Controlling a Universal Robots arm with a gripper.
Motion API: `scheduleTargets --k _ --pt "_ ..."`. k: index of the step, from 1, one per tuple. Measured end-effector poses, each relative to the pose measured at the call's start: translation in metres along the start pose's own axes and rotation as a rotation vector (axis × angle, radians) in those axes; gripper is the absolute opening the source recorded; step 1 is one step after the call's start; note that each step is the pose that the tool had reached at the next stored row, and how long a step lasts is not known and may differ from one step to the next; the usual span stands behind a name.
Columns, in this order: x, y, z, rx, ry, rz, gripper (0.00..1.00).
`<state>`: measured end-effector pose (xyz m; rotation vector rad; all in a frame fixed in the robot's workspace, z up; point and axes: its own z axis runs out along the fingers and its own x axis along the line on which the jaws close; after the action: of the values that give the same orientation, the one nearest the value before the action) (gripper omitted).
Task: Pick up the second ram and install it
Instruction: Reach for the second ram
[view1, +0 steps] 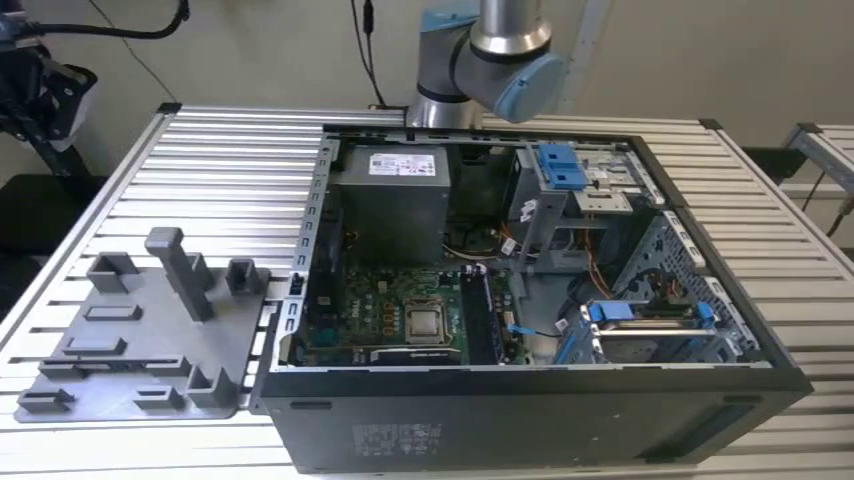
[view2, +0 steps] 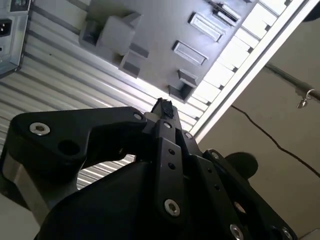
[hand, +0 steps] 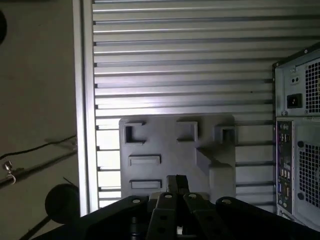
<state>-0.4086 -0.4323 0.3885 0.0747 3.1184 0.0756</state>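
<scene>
I see the gripper (hand: 176, 181) clenched, its black fingertips pressed together in both wrist views, hanging above the gray tray (hand: 165, 140) without touching it. In the exterior view the tray sits on the ribbed tabletop (view1: 227, 150) at the lower left of the frame, just beside the open computer case (view1: 534, 410). A thin dark strip that I take for the second ram (view1: 114, 362) lies in a slot near the tray's front edge, well apart from the motherboard (view1: 387, 300) inside the case. The arm (view1: 487, 60) stands at the top centre of that frame, behind the case.
</scene>
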Motion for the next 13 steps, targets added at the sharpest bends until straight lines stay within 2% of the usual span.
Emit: scheduleTargets --k 6,13 --pt "0.0005 -0.0238 -0.0009 0.0 0.0001 0.0 0.11" --pt "-0.0008 -0.0555 -0.0018 0.0 0.0001 0.0 0.11"
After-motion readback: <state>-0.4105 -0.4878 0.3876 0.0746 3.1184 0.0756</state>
